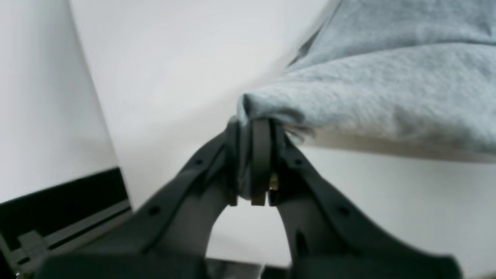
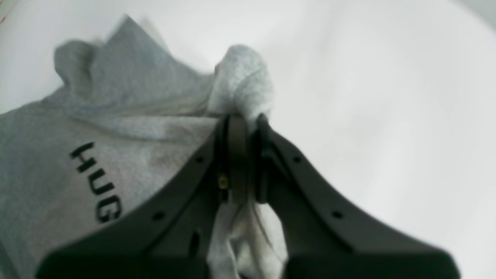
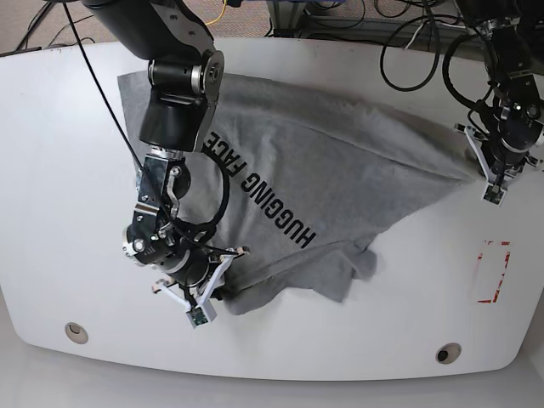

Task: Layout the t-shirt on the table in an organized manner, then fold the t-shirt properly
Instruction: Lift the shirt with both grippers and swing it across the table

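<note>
The heather-grey t-shirt (image 3: 340,161) lies spread and rumpled across the white table (image 3: 51,170), its black lettering facing up and running diagonally. My left gripper (image 3: 473,166), at the right of the base view, is shut on a corner of the shirt. In the left wrist view its jaws (image 1: 254,126) pinch a fold of the t-shirt (image 1: 387,89), which is lifted off the table (image 1: 174,58). My right gripper (image 3: 226,279) is shut on the shirt's bunched near-left edge. In the right wrist view grey cloth bulges past that gripper (image 2: 244,120), with the t-shirt (image 2: 58,162) lettering to the left.
A red tape rectangle (image 3: 493,272) marks the table at the right. Two round grommet holes (image 3: 76,331) (image 3: 448,352) sit near the front edge. Cables (image 3: 408,34) hang behind the table's far edge. A black frame (image 1: 58,209) lies beyond the table's edge in the left wrist view.
</note>
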`<state>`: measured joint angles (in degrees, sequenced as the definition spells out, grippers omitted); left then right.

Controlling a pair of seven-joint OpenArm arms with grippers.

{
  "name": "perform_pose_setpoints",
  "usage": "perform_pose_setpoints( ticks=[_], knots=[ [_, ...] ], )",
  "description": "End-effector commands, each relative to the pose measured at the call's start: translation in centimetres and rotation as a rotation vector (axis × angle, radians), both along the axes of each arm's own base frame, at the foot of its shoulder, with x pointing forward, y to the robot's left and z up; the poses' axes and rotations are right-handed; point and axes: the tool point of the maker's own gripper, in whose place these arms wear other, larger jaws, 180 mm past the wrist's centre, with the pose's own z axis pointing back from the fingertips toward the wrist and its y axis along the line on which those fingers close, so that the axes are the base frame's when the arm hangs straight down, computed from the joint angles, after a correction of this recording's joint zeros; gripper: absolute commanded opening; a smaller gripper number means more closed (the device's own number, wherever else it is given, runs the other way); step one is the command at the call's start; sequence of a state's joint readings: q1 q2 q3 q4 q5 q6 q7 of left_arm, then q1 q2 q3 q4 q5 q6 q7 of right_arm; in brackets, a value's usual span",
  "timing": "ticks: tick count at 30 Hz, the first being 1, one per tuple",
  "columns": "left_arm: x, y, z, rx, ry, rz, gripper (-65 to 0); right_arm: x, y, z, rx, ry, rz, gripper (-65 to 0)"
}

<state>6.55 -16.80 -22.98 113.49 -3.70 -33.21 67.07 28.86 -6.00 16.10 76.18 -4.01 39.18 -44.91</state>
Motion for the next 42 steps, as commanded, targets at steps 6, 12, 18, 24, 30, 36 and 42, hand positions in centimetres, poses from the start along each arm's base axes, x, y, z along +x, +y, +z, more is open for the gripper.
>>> perform_pose_setpoints(
  ticks=[6,12,18,24,30,36,42],
  knots=[
    [5.9,-0.8,6.6,0.027,-0.195,-0.025,-65.0,3.2,-2.0,10.0,-0.048,-0.217,-0.033,-65.0],
    [9.9,-0.9,13.7,0.051,-0.348,-0.009,-65.0,5.4,-4.0,16.3,-0.099,-0.325,-0.052,-65.0],
    [12.6,-0.5,22.9,0.06,-0.55,0.028,-65.0,7.3,-6.5,23.4,-0.147,-0.416,-0.09,-65.0],
    [13.8,-1.9,31.0,0.083,-0.723,-0.007,-65.0,7.7,-9.3,30.6,-0.198,-0.5,-0.146,-65.0],
    [13.4,-2.5,37.7,0.096,-0.869,-0.01,-65.0,6.6,-11.9,36.4,-0.248,-0.553,-0.216,-65.0],
    [13.3,-3.5,39.4,0.119,-0.902,-0.042,-65.0,4.5,-13.3,37.6,-0.305,-0.569,-0.281,-65.0],
    [13.8,-3.4,37.1,0.115,-0.846,-0.043,-65.0,2.5,-13.9,33.9,-0.357,-0.544,-0.316,-65.0]
  ],
)
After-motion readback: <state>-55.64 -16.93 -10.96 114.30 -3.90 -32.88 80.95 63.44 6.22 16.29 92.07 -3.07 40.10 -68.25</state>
